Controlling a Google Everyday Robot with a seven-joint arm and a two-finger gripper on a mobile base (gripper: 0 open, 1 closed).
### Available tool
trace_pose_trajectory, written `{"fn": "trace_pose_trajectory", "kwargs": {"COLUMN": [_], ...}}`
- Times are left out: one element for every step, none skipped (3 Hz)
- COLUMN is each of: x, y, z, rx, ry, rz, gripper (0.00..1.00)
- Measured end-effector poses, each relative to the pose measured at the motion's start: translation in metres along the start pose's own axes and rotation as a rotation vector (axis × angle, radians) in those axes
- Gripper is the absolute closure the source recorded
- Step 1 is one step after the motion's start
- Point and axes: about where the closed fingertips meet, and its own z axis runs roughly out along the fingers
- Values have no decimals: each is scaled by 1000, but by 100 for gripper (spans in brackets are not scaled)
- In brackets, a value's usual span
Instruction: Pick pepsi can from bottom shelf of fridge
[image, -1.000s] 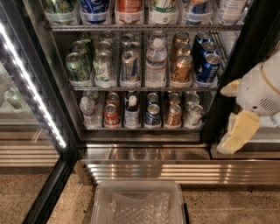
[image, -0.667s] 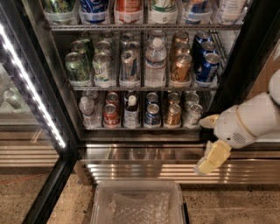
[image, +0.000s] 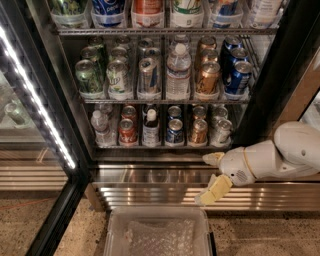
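Brown speckled floor and a shiny metal step (image: 150, 177) fill the bottom of the frame, under the open fridge (image: 272, 75). At the lower right, the robot's hand (image: 213, 174) hangs in front of that step, just below the bottom shelf (image: 160, 147). Its two yellow fingers (image: 215, 188) are spread wide and hold nothing.

The pepsi can (image: 175, 131) is up and to the left of the hand, in the middle of the bottom shelf, at the front of its row. It stands straight up, so its long side runs up and down. A gold can (image: 199, 131) stands just beside it on the right, and a dark bottle (image: 151, 127) just beside it on the left. That leaves little room at the sides.

I think the hand must go up over the shelf edge, then left and in. A clear box (image: 158, 209) sits on the floor below.
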Motion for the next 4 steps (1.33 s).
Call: {"fn": "trace_pose_trajectory", "kwargs": {"x": [0,8,7,1], "y": [0,-6,-39,-87], "z": [0,20,52,78], "rx": [0,8,49,111], "ry": [1,-69,-240,-375], "rz": [0,27,59,72], "gripper": [0,0,0,0]}}
